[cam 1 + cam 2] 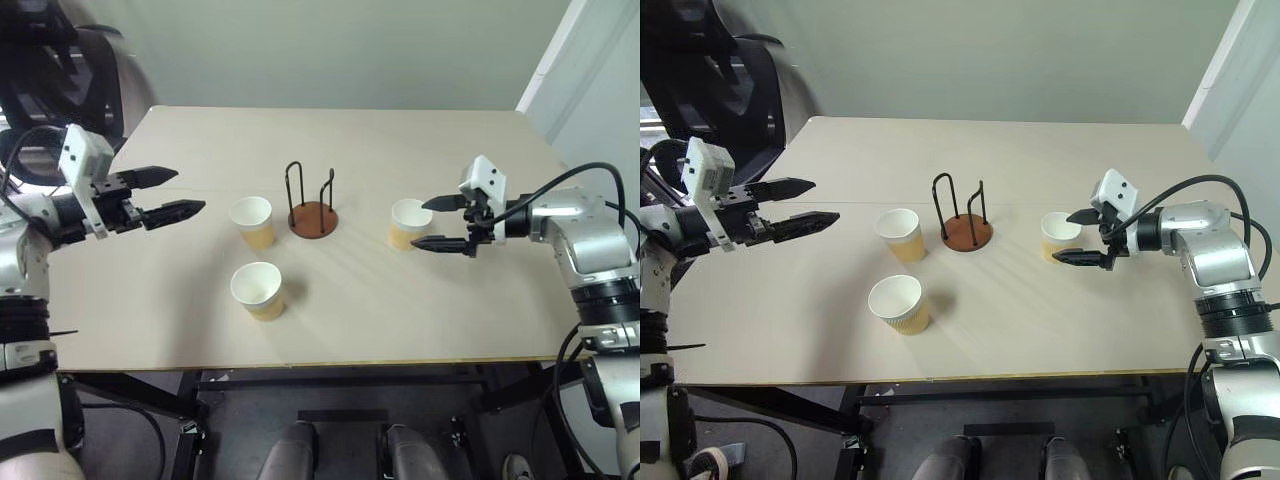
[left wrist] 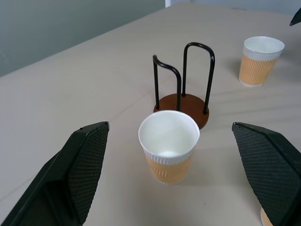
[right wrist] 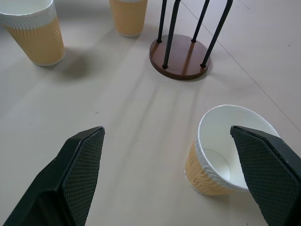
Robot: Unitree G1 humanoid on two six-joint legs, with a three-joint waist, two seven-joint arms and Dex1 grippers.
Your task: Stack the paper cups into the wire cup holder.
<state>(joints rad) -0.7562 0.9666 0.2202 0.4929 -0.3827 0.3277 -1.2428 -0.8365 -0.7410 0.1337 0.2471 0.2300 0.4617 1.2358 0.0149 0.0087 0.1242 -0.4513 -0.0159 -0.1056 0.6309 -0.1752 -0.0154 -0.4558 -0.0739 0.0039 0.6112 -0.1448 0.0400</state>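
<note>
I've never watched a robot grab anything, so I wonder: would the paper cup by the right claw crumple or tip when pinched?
Probably light: the paper cup is empty. Its thin wall may dent if the right claw, now open, pinches hard. Standing on its narrow end, it could tip when nudged.

The paper cups (image 2: 169, 151) have matt tan outsides embossed with a wavy ripple, and smooth white rims and insides. The wire cup holder (image 2: 182, 96) pairs thin, glossy black metal wire loops with a reddish-brown disc base of a smooth, wood-like finish. The tabletop (image 1: 400, 320) is pale beige — matt, smooth, laminate-looking. The fingers (image 3: 80, 174) of each gripper look like black plastic, their pads a rough cross-hatched grid — matt, not shiny.
</note>
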